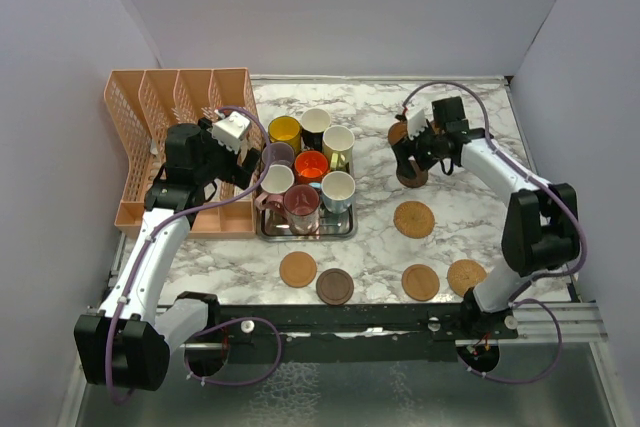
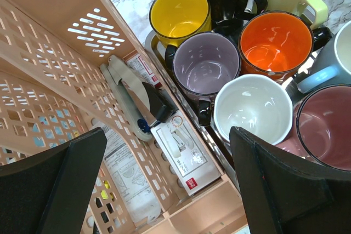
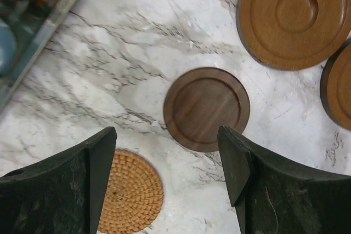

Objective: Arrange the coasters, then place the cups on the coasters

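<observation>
Several cups stand packed on the steel tray (image 1: pixel 305 235), among them yellow (image 2: pixel 180 15), purple (image 2: pixel 205 64), orange (image 2: pixel 274 45) and white (image 2: pixel 252 108). My left gripper (image 2: pixel 169 135) hangs open above the tray's left rim, holding nothing. Coasters lie on the marble. A dark brown coaster (image 3: pixel 206 109) sits just ahead of my open, empty right gripper (image 3: pixel 166 135). A woven coaster (image 3: pixel 131 191) is by its left finger and a tan wooden coaster (image 3: pixel 293 17) lies beyond. In the top view, more coasters (image 1: pixel 297 269) lie in a row near the front edge.
A peach mesh organiser (image 1: pixel 150 117) stands left of the tray, with a stapler box (image 2: pixel 178 157) in its nearest slot. Purple walls close in the table on the left, back and right. Bare marble lies between the tray and the right-hand coasters.
</observation>
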`<state>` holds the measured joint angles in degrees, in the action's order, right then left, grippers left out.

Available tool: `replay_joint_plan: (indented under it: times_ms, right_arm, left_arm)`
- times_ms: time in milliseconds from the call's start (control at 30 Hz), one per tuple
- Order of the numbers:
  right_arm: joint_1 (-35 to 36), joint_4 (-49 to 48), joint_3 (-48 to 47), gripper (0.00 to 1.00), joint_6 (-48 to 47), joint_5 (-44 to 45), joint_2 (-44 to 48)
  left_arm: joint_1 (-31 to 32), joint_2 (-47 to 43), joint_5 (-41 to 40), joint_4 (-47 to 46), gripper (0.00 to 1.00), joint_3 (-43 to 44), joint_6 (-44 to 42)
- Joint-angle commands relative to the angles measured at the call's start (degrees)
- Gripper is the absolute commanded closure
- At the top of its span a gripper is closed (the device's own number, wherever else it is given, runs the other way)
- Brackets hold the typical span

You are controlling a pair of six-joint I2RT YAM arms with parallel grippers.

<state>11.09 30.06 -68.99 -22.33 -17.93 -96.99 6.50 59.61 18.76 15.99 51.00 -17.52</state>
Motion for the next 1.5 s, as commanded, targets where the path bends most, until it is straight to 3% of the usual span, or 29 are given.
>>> replay_joint_plan:
  times_ms: [0, 200, 433, 1033, 1467]
  right_arm:
    - [2.23, 2.39, 3.84, 0.24, -1.91, -5.4, 6.41]
    - [3.85, 4.22, 12.48, 0.25, -5.93, -3.0, 13.82]
    - [3.98, 4.32, 19.19, 0.28, -7.51, -0.47, 14.49]
    - [4.2, 0.64, 22.43, 0.31, -6.95, 7.25, 8.23]
    - [3.18, 1.22, 23.35, 0.32, -8.06, 9.42, 9.01]
  left_arm:
    - [0.18, -0.75, 1.73, 0.2, 0.01, 0.07, -0.41]
    - [0.17, 0.08, 1.7, 0.19, 0.01, 1.38, 0.04]
    - [0.18, 0.27, 2.55, -0.08, 0.01, 0.6, 0.12]
    - [0.18, 0.29, 2.74, -0.01, 0.01, 0.76, 0.12]
    - [0.13, -0.33, 2.49, 0.03, 0.01, 0.41, -0.04]
